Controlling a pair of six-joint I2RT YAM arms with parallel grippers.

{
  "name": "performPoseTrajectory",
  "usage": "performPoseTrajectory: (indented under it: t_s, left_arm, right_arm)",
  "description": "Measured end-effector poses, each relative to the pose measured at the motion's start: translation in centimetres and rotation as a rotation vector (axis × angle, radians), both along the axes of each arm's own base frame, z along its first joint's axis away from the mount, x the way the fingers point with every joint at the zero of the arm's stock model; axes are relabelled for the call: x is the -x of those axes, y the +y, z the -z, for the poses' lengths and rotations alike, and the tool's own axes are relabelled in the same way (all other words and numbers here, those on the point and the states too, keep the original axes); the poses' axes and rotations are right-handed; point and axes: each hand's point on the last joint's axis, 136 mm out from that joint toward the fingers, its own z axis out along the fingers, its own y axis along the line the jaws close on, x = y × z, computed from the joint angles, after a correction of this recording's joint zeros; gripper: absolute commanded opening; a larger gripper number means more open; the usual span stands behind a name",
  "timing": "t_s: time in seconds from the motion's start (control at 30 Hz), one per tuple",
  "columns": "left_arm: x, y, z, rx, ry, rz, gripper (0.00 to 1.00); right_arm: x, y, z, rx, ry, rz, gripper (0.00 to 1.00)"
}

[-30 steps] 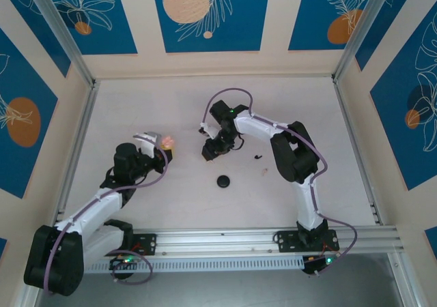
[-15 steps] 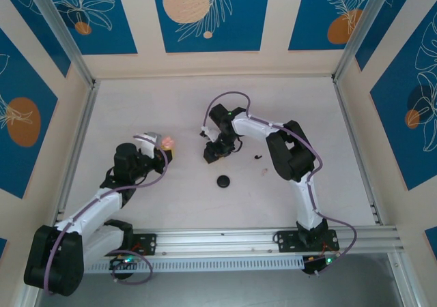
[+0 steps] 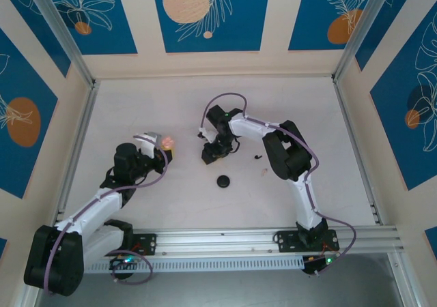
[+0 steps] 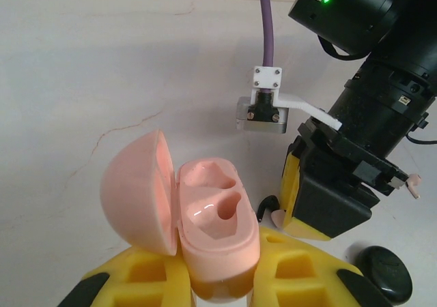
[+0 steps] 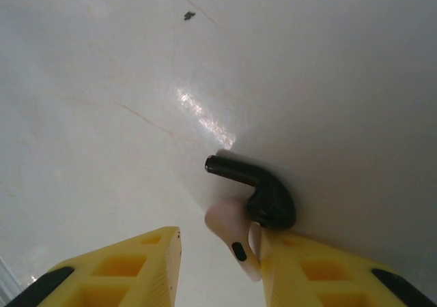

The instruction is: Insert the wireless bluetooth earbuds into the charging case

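Two earbuds (image 5: 268, 196), seemingly touching, between spread right jaws; left jaws pinch open charging case (image 4: 213, 220).

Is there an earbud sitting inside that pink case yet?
No, both sockets of the open pink case are plainly empty in the left wrist view.

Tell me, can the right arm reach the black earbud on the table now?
Probably yes: the black earbud lies uncovered just ahead of the open right gripper, with only a pale earbud beside it.
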Motion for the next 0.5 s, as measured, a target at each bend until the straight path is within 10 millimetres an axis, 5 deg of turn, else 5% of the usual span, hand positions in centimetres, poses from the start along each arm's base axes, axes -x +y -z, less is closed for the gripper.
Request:
performPoseTrajectory:
  t_s: [0.5]
  left_arm:
    - [0.12,0.08,0.11,-0.002,0.007,-0.002,0.16]
  right_arm:
    - [0.09,0.04,0.39,0.144,-0.124,-0.055,0.35]
